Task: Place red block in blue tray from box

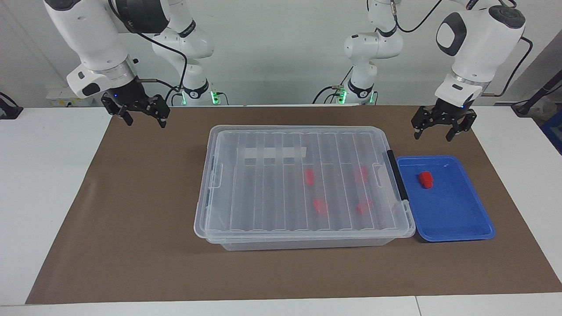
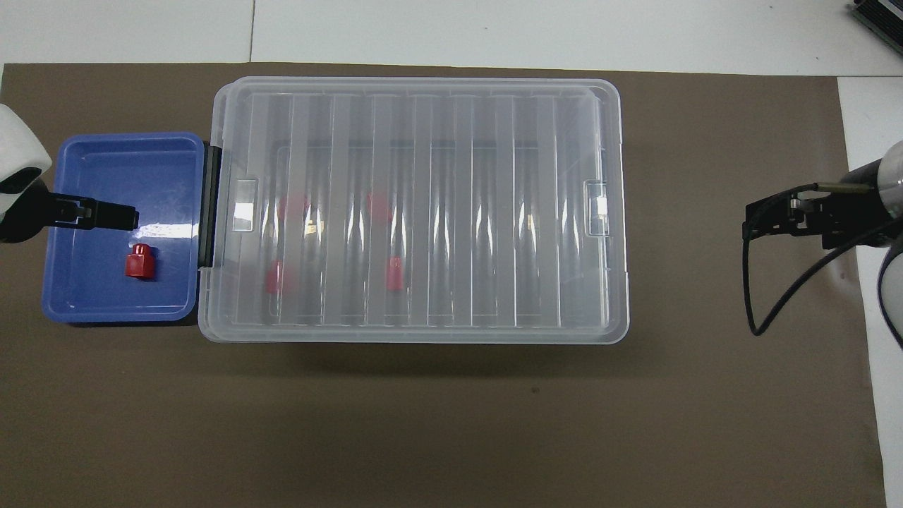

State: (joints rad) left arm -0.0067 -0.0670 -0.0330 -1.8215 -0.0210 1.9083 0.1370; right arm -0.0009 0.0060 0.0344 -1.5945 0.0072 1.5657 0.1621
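The clear box (image 1: 263, 193) stands mid-mat with its ribbed lid on. Several red blocks (image 1: 309, 176) show through the lid, toward the left arm's end; they also show in the overhead view (image 2: 394, 273). The blue tray (image 1: 456, 219) lies against the box's black-handled end and holds one red block (image 1: 425, 179), seen from overhead too (image 2: 140, 261), in the tray (image 2: 85, 289). My left gripper (image 1: 433, 137) is open and empty, raised over the tray's robot-side edge (image 2: 120, 216). My right gripper (image 1: 146, 123) is open and empty, raised over the mat near the right arm's end (image 2: 749, 224).
A brown mat (image 1: 131, 228) covers the white table. A white strip (image 1: 274, 153) of glare shows on the lid. A black handle (image 1: 397, 175) sits on the box's end next to the tray. Bare mat lies around the box.
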